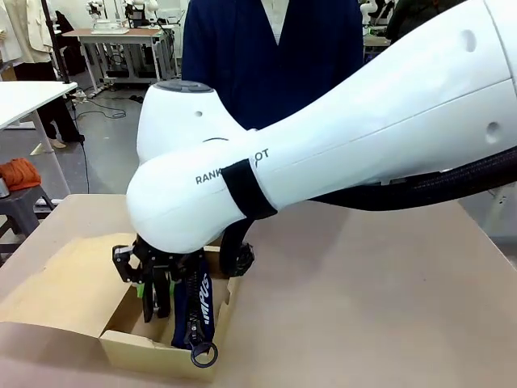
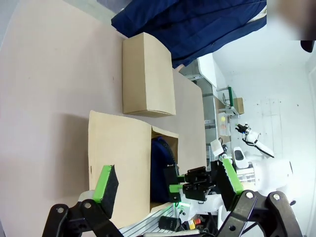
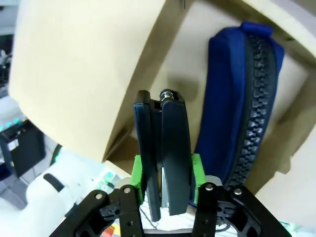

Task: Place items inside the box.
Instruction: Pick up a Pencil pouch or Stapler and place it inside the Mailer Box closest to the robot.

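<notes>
My right gripper [image 1: 157,284] reaches down into the open cardboard box [image 1: 145,354] at the table's near left. Its green pads [image 3: 139,178] sit tight against both sides of a black stapler [image 3: 163,158], which stands on end inside the box. Right beside the stapler a navy zip pencil case [image 3: 237,103] stands upright against the box wall, its ring pull hanging over the front edge [image 1: 202,353]. My left gripper [image 2: 168,180] hangs open with nothing between its fingers, well back from the box [image 2: 118,163], and looks at the right gripper [image 2: 193,183] inside it.
A person in a dark blue top [image 1: 266,56] stands at the far side of the table. The box's flaps [image 1: 56,291] lie spread out to the left. Bare tabletop [image 1: 388,307] stretches to the right of the box. The right arm's white links [image 1: 323,153] span the middle.
</notes>
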